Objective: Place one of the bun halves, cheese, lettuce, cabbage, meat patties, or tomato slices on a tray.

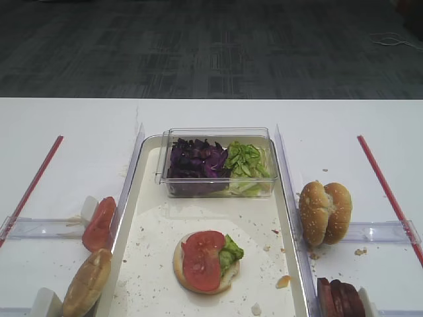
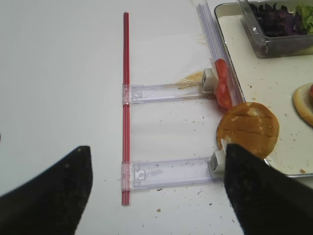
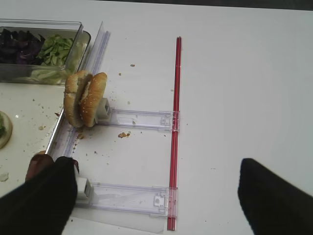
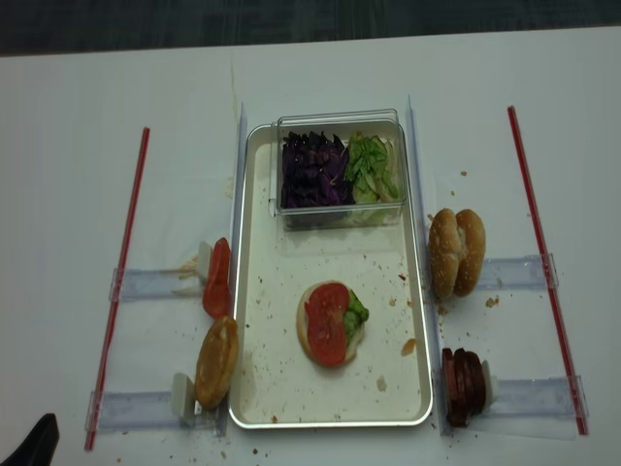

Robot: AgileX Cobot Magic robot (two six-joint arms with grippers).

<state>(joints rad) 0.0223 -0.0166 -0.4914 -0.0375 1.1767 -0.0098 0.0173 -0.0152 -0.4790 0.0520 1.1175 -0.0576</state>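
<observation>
The left gripper (image 2: 156,188) hangs above the white table (image 2: 58,73) with its two black fingers (image 2: 54,196) spread wide and nothing between them; the right gripper (image 3: 156,193) also shows its dark fingers far apart and empty, low in its own wrist view. Just beside the left gripper's right finger, a golden-brown bun half (image 2: 248,128) leans on edge against a clear plastic rack (image 2: 171,172), and behind it some bright red tomato slices (image 2: 223,90) stand on the next rack. Near the right gripper, two more bun halves (image 3: 85,99) stand pressed together, and the dark reddish-brown meat patties (image 4: 463,384) stand stacked on edge at the rack closest to it. The large cream-white rectangular tray (image 1: 149,264) lies between both sides; on it sits a bun base with a tomato slice and green lettuce (image 1: 230,253), and at its far end a clear plastic box holds purple cabbage (image 1: 195,160) and chopped lettuce. I think the main risk is the grasp itself: an item standing on edge can tip over or slide off its rack if one finger touches it first. Thin tomato may slip or tear when squeezed. Also a low approach could strike the raised tray rim, or drop the piece beside the stack.
</observation>
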